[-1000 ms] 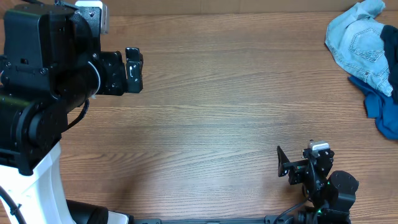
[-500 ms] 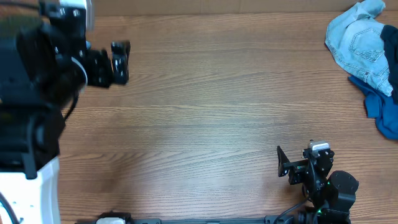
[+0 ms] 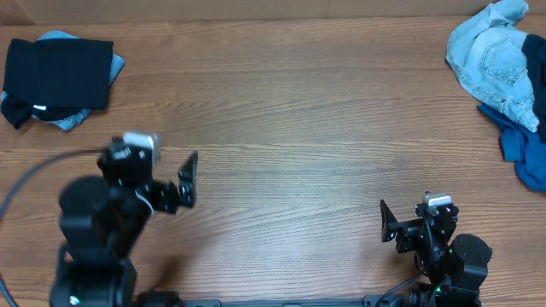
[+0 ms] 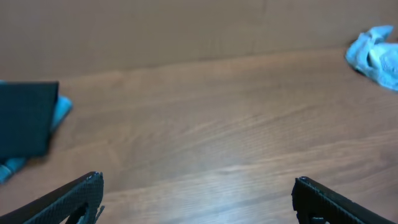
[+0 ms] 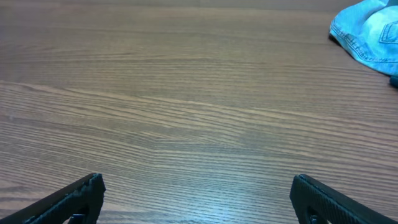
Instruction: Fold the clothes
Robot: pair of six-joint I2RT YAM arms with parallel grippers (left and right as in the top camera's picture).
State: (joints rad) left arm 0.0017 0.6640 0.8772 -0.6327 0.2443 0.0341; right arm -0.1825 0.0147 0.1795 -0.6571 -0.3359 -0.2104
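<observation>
a folded black shirt (image 3: 58,72) lies in the far left corner, denim (image 3: 493,58) and a blue garment (image 3: 525,152) at the right edge. left gripper (image 4: 198,202) and right gripper (image 5: 196,202) gape wide, empty.

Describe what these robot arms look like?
Both arms are matte black and blocky. The left arm carries a silvery-white box and trails a thin grey cable; the right arm has a similar box and tiny green lights. Fingers are flat, black, tapered.
</observation>
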